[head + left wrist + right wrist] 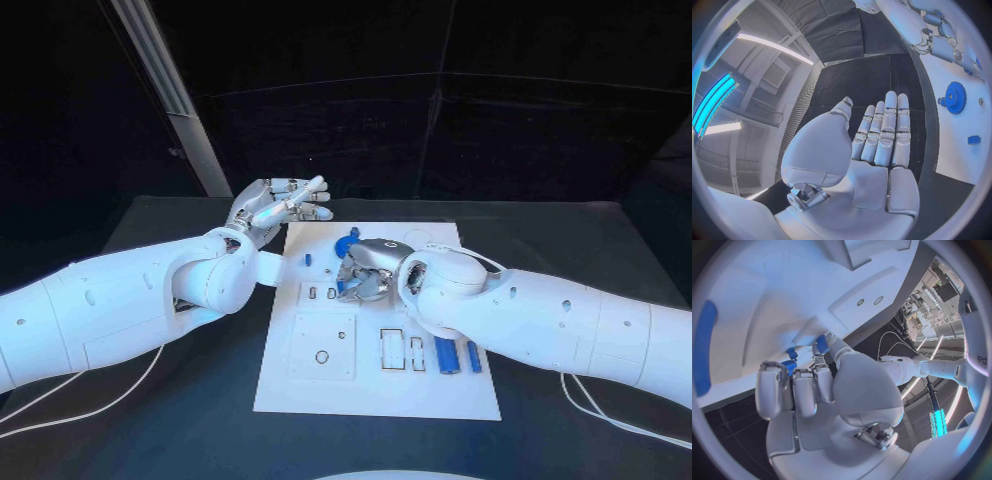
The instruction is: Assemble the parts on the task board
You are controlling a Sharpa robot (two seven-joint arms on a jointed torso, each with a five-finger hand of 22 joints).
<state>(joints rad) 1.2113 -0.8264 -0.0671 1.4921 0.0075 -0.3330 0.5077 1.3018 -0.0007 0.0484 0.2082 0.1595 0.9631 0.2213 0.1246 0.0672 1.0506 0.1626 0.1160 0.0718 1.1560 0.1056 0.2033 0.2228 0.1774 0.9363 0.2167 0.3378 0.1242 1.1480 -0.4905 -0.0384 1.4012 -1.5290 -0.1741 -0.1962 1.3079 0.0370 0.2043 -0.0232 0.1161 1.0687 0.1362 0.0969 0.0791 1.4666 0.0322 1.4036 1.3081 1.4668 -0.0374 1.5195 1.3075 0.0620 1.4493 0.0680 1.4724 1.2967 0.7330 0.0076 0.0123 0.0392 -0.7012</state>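
Reaching right hand [372,268] over task board [378,395], no legible writing

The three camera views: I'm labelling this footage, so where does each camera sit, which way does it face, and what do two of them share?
Head view: on the robot's head, looking down at the flat white task board on the black table; both white arms show.
Left wrist view: behind the left robot hand, whose flat palm holds nothing, facing past it to the board's edge.
Right wrist view: behind the right robot hand, facing the board close up.
Shared: the round blue toothed gear appears in head and left wrist views.
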